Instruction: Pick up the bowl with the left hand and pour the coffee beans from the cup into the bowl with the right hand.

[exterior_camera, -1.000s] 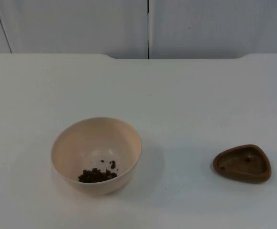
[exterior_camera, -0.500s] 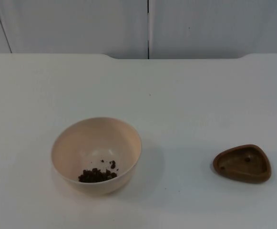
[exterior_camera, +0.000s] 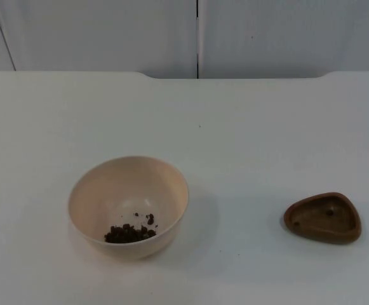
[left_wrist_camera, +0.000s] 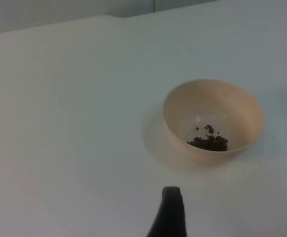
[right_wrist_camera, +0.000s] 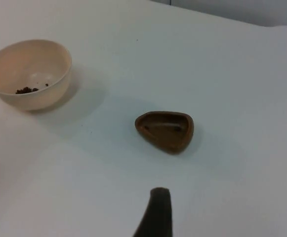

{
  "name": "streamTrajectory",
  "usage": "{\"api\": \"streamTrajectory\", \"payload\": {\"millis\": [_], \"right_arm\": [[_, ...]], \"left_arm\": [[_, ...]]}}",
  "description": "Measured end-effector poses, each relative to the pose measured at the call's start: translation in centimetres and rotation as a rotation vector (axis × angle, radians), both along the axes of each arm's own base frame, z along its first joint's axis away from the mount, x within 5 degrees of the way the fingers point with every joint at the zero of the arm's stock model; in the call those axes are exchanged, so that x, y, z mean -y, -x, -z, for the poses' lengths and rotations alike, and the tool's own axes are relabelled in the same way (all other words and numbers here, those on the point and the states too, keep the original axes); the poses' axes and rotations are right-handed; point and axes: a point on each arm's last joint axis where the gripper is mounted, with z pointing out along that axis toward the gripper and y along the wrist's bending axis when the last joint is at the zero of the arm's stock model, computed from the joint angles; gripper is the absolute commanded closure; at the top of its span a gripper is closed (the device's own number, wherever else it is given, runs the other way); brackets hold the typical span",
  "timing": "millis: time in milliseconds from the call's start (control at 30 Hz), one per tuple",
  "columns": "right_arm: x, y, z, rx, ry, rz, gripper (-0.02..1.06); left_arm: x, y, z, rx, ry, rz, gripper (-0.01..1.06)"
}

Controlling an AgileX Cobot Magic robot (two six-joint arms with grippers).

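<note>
Smooth cream bowl holds beans; brown triangular cup apart.

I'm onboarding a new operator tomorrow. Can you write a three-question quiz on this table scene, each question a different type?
1. True or false: the coffee beans lie inside the beige bowl.
2. Multiple choice: the brown three-cornered cup is
A. stacked in the bowl
B. standing apart from the bowl on the white table
C. held by the right tool
3. Fill in: apart from one or two stray beans, the cup looks nearly ____.

Key
1. True: they sit in a small heap at the bowl's bottom.
2. B: nothing touches it; one black fingertip stands short of the cup in the right wrist view, and another short of the bowl in the left wrist view.
3. Empty.
</note>
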Motion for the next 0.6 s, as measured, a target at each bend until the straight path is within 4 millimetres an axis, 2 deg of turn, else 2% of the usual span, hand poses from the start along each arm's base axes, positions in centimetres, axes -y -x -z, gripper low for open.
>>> {"api": "streamTrajectory", "payload": {"millis": [600], "right_arm": [[0.37, -0.17, -0.02, 0.0, -0.005, 0.053, 0.34]], "left_arm": [[-0.04, -0.02, 0.0, 0.001, -0.003, -0.004, 0.35]]}}
